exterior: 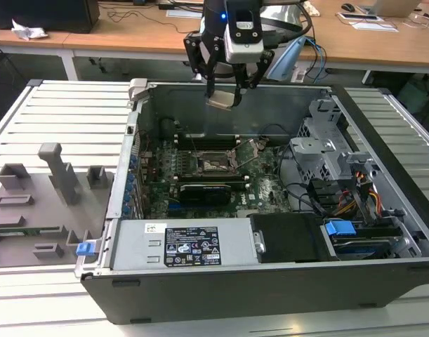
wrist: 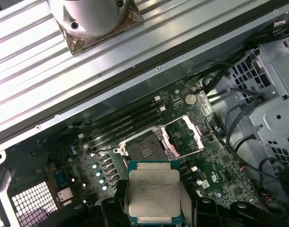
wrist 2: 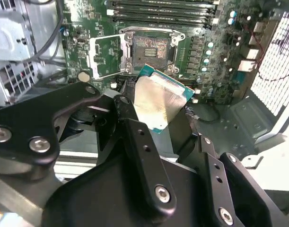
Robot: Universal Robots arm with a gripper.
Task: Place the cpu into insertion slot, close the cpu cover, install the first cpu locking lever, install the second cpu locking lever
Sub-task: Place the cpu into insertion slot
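My gripper (exterior: 223,95) is shut on the cpu (exterior: 222,101), a small square chip with a silvery top, and holds it in the air above the far wall of the open computer case. Both wrist views show the cpu (wrist 2: 158,101) (wrist: 153,191) clamped by its edges between the black fingers (wrist 2: 130,118) (wrist: 119,201). Below it on the green board lies the insertion slot (exterior: 215,163) (wrist 2: 151,47) (wrist: 146,151), its dark pin grid bare. The cpu cover (wrist 2: 106,56) (wrist: 184,135) is swung open and rests beside the slot.
A long black card (exterior: 207,189) sits just in front of the slot, with memory slots (wrist: 120,123) behind it. A power supply (exterior: 189,246) fills the case's front. A drive cage (exterior: 326,151) with cables is at the exterior view's right. Grey fixtures (exterior: 53,182) stand on the slatted table.
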